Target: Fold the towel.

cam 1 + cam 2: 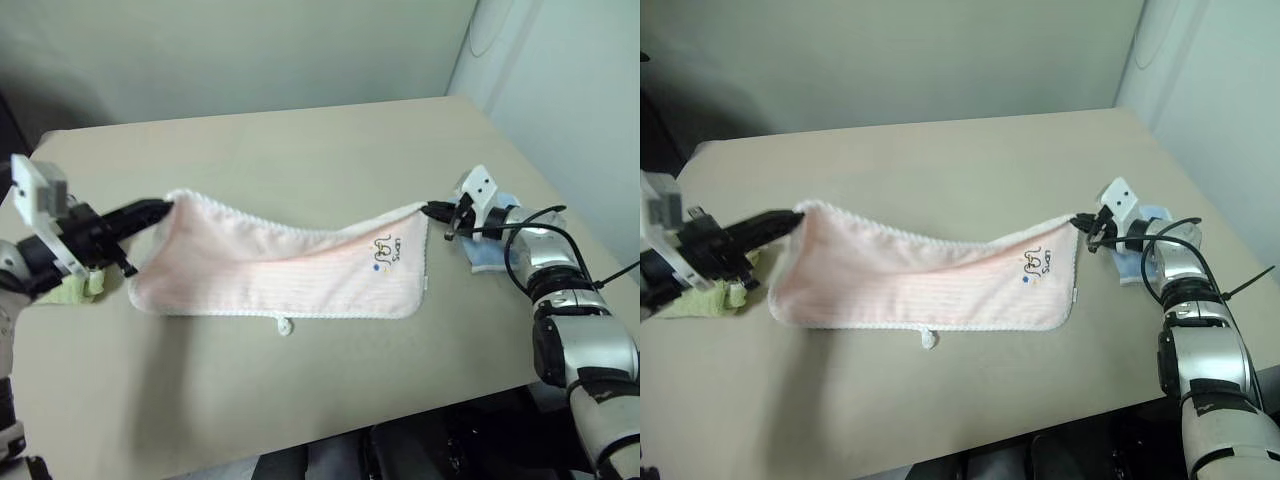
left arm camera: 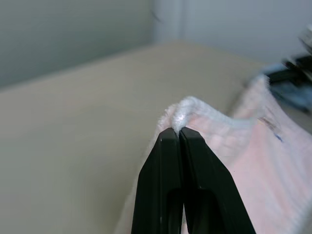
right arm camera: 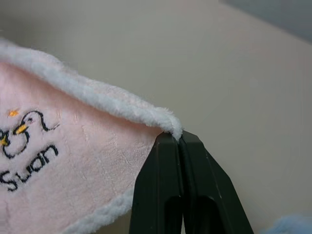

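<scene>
While both arms hang over beige table, light green cloth lies crumpled at table's left edge, under left arm. Left gripper pinched tight on towel at its far left corner, white edging bunched at fingertips. Towel sags between raised corners, near edge resting on table, small loop at front, embroidered logo toward right. Right gripper clamped closed on far right corner. Light blue cloth lies under right wrist.

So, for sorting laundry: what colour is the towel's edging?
White, around the pale pink towel; clearest in the right wrist view.
</scene>
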`<action>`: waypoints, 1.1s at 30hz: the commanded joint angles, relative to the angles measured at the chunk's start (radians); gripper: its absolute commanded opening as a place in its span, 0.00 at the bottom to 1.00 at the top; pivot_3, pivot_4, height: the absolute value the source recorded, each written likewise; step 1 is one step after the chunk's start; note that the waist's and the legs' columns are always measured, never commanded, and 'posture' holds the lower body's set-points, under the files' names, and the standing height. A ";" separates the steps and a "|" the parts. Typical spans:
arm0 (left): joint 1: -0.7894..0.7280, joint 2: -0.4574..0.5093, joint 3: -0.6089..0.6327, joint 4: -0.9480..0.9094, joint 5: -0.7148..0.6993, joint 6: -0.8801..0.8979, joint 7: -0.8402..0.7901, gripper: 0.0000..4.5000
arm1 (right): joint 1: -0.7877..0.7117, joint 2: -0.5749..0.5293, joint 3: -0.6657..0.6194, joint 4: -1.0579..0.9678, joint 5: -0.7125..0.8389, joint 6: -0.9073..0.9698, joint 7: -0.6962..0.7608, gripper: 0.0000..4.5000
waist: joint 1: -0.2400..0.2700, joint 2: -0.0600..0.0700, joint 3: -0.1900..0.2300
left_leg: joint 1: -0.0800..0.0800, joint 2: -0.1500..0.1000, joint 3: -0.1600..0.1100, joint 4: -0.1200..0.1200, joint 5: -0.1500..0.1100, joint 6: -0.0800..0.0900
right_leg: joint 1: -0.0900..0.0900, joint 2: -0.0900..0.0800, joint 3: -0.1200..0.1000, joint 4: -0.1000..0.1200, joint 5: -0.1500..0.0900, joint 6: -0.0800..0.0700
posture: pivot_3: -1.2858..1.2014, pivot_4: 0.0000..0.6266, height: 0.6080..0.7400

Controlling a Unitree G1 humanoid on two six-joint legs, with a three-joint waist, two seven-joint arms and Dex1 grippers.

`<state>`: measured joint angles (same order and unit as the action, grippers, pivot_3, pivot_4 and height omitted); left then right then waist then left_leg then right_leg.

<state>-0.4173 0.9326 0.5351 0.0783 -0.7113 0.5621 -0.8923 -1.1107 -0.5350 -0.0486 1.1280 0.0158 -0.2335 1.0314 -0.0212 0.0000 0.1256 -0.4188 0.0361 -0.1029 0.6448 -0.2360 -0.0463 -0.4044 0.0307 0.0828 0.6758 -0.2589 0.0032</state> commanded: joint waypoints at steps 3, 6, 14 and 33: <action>-0.311 -0.022 -0.077 0.268 0.150 -0.179 0.129 0.01 | -0.184 -0.048 0.003 0.049 -0.042 -0.049 -0.140 0.00 | 0.005 0.000 0.000 | 0.000 0.000 -0.001 0.000 0.000 0.000 | 0.000 0.000 0.000 0.000 0.000 0.000 | 0.52 0.24 1.00; -0.525 -0.042 -0.128 0.458 0.242 -0.302 0.194 0.01 | -0.283 -0.064 0.006 0.087 -0.068 -0.072 -0.221 0.00 | 0.006 0.000 0.000 | -0.001 0.000 -0.002 0.000 0.000 0.000 | 0.000 0.000 0.000 -0.003 0.000 0.001 | 0.52 0.24 1.00; -0.411 -0.013 -0.069 0.308 0.144 -0.229 0.031 0.01 | -0.311 -0.145 -0.051 0.051 0.016 -0.064 -0.049 0.00 | -0.011 0.000 0.000 | -0.007 0.000 -0.001 -0.016 0.003 -0.005 | -0.006 0.000 0.000 -0.014 0.001 0.002 | 0.52 0.24 1.00; 0.619 -0.059 0.370 -0.324 -0.197 0.152 -0.126 0.01 | 0.505 -0.304 0.027 -0.921 0.301 0.581 0.395 0.00 | -0.023 -0.005 0.003 | 0.039 0.000 0.003 -0.013 -0.003 0.011 | 0.039 0.001 0.003 -0.014 -0.009 -0.006 | 0.52 0.24 1.00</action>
<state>0.2016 0.8756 0.8988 -0.2351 -0.9086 0.7250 -1.0192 -0.5775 -0.8493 -0.0246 0.2004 0.3250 0.3706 1.4533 -0.0439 -0.0049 0.1283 -0.3767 0.0349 -0.0989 0.6319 -0.2386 -0.0353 -0.3630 0.0318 0.0874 0.6615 -0.2672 -0.0041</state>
